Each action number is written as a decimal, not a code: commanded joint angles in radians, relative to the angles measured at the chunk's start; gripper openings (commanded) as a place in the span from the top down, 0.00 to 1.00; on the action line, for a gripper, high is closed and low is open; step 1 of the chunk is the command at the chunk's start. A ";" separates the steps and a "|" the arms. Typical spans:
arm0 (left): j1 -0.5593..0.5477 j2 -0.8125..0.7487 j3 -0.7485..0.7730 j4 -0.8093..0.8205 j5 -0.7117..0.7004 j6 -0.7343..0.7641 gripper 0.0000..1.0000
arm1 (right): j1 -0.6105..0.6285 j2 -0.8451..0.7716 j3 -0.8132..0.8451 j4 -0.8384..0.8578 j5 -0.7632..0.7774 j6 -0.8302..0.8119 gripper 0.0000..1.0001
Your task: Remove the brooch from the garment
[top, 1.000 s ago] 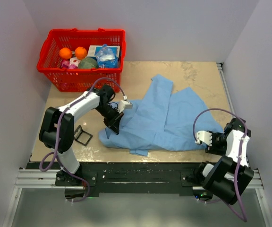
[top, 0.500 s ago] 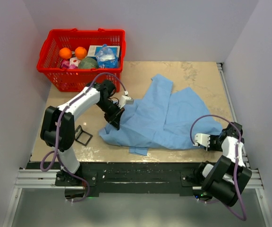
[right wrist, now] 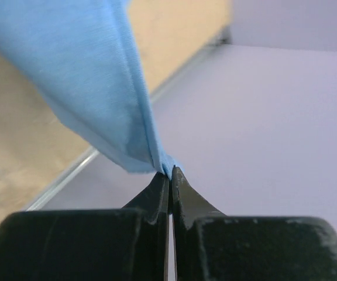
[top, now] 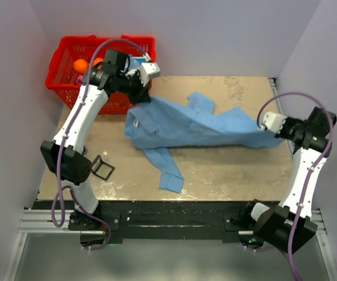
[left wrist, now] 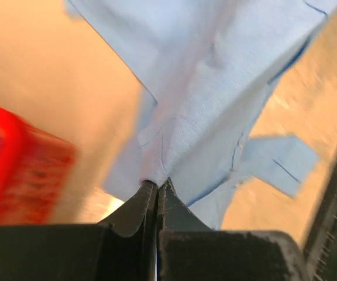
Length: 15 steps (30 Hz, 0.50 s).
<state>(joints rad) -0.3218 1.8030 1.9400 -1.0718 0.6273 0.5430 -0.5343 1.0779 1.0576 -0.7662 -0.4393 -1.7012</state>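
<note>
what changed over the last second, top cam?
The right gripper closed on the shirt's right edge and lifted it. The left gripper, already clamped on the left edge, swung up and back toward the red basket. The shirt is now stretched between them, partly off the table. The red basket and the black square frame stayed put.

Arms held high, left pincer [left wrist: 157, 185] and right pincer [right wrist: 169, 173] clamped.

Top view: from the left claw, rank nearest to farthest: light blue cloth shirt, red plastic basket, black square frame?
1. Light blue shirt: pinched in the left gripper.
2. Red basket: beside it, back left.
3. Black square frame: front left.
</note>
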 commanded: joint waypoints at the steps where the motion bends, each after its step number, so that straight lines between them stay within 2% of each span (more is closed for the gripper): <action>1: 0.001 -0.072 0.105 0.254 -0.058 0.011 1.00 | 0.033 0.040 0.235 0.123 -0.024 0.524 1.00; 2: 0.000 -0.088 0.093 0.376 -0.090 0.000 1.00 | 0.033 0.060 0.324 0.154 -0.004 0.657 1.00; 5: -0.016 -0.139 0.074 0.577 -0.187 -0.067 1.00 | 0.031 0.154 0.482 0.220 0.030 0.832 1.00; 10: -0.063 -0.158 0.226 0.607 -0.273 -0.069 1.00 | 0.033 0.238 0.671 0.343 0.025 0.988 1.00; 15: -0.103 -0.217 0.249 0.628 -0.340 -0.018 1.00 | 0.033 0.280 0.785 0.375 -0.006 1.106 1.00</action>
<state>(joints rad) -0.4030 1.6749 2.1185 -0.5472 0.3786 0.4953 -0.4999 1.3632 1.7477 -0.4961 -0.4370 -0.7677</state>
